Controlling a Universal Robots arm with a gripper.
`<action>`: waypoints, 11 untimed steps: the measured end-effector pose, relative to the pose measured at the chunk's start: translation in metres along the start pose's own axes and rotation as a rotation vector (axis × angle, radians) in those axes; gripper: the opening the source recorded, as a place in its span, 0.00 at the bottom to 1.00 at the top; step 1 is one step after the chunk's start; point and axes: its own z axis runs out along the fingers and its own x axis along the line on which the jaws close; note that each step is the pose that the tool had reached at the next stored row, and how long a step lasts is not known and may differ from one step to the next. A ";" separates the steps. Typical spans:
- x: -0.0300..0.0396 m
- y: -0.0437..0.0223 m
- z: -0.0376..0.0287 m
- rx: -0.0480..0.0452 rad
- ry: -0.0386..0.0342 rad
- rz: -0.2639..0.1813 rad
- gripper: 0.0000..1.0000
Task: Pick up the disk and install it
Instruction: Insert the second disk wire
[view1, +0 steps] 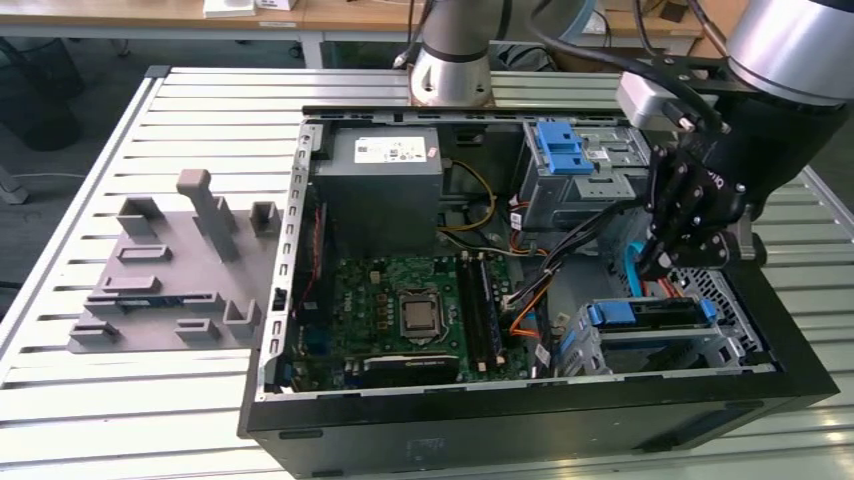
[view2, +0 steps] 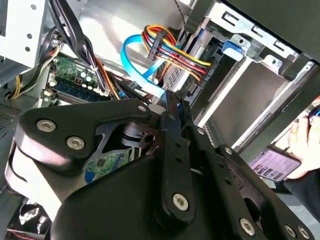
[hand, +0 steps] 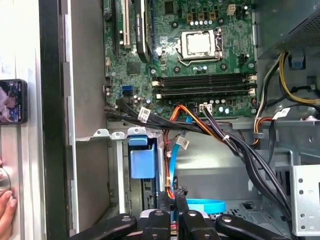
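— Inside the case, where's the disk?
— Seated in a corner bay of the case, blue frame showing.
— And the gripper?
— Just above it inside the case, fingers pressed together, beside the cables. I'd work slowly so nothing snags.

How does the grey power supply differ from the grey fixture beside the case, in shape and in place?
The power supply is a plain closed box; the fixture is a flat base with several upright posts and blocks. The power supply sits inside the case, at its far corner; the fixture lies outside it on the table, at the exterior view's left. The power supply bears a white sticker; the fixture has none. Both are grey.
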 end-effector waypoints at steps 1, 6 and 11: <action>0.0004 0.0002 0.0003 0.0077 -0.0010 0.000 0.16; 0.0014 0.0034 0.0005 0.0292 -0.0112 -0.001 0.16; 0.0075 0.0033 0.0033 0.0334 -0.0401 -0.003 0.16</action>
